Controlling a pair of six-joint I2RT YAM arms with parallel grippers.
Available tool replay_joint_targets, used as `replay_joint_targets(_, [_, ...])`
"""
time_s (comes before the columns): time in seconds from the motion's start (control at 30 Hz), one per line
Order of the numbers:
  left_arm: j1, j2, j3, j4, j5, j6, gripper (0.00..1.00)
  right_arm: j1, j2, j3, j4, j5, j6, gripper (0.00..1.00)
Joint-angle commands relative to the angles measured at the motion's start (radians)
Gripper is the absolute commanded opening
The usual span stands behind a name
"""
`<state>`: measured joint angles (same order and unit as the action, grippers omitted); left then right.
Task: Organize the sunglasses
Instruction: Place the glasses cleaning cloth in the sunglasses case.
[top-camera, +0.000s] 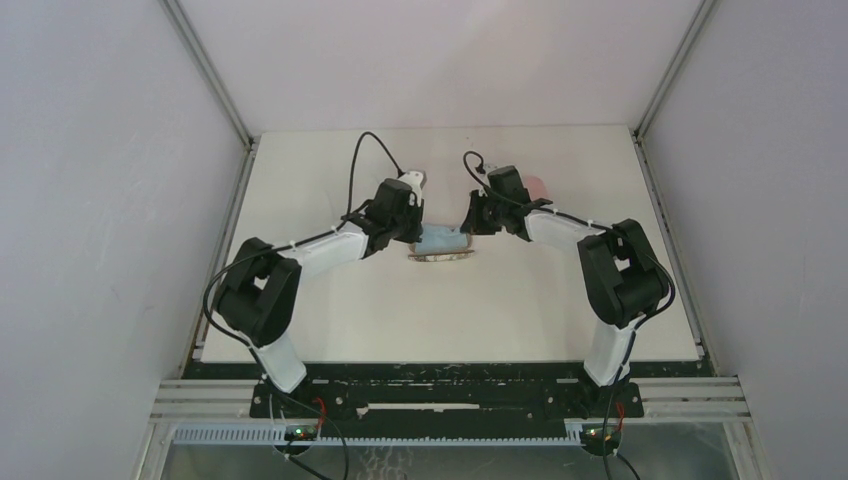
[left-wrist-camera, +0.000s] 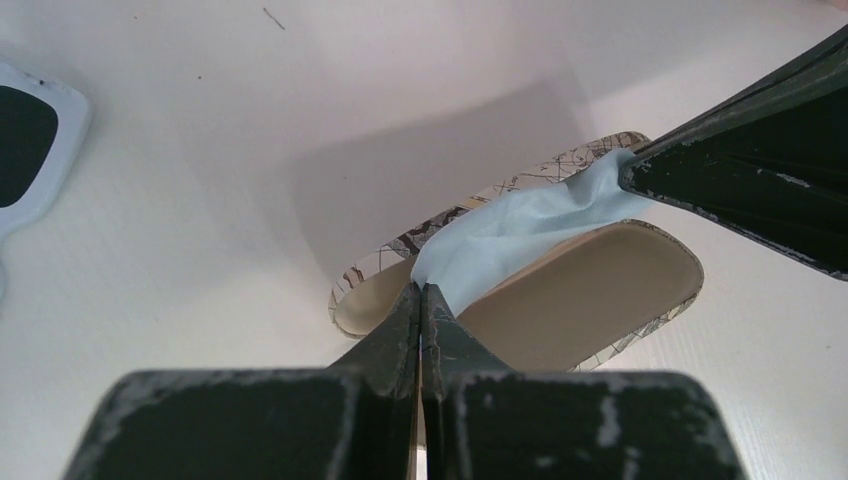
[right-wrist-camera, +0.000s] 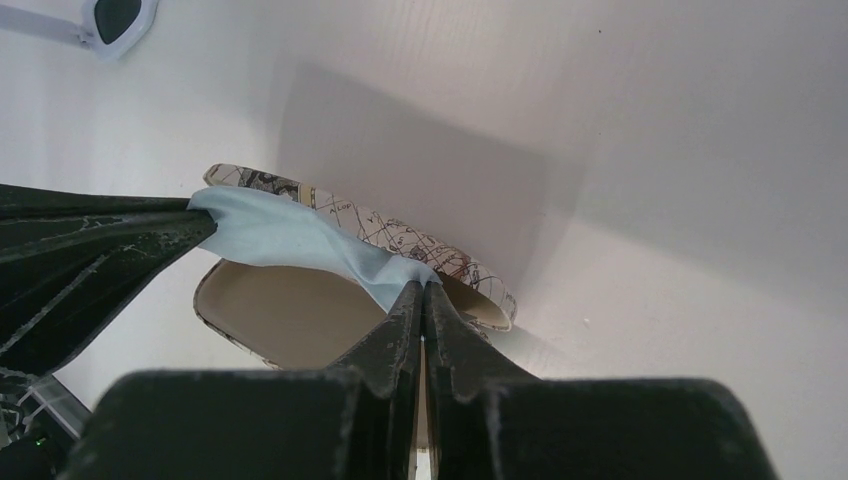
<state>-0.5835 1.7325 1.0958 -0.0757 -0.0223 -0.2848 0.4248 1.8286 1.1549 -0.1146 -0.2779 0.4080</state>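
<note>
Soft, even white light, no glare
The top view is bright and sharp, with only faint shadows on the table. In both wrist views a broad grey shadow falls beyond the patterned case; the light-blue cloth is evenly lit; the left gripper and right gripper blur near the lens

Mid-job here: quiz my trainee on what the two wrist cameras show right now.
1. True or false: both arms' jaws are shut on the light-blue cloth.
2. What lies below the stretched cloth? A) a plate B) an open map-print case C) a book.
3. Fill in: the white-framed sunglasses lie ___ the case.
Key: 1 true; 2 B; 3 outside.
</note>
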Motion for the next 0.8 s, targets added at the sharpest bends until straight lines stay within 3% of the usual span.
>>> replay_joint_targets(0.0, [0.015, -0.001, -0.002, 0.050, 0.008, 0.010, 0.00, -0.008, 0.001, 0.042, 0.033, -0.017, -0.013, 0.00])
replay_joint_targets(0.77, [0.025, -0.030, -0.061, 0.075, 0.052, 0.004, 0.00, 0.007, -0.053, 0.033, -0.002, -0.006, -0.016, 0.00])
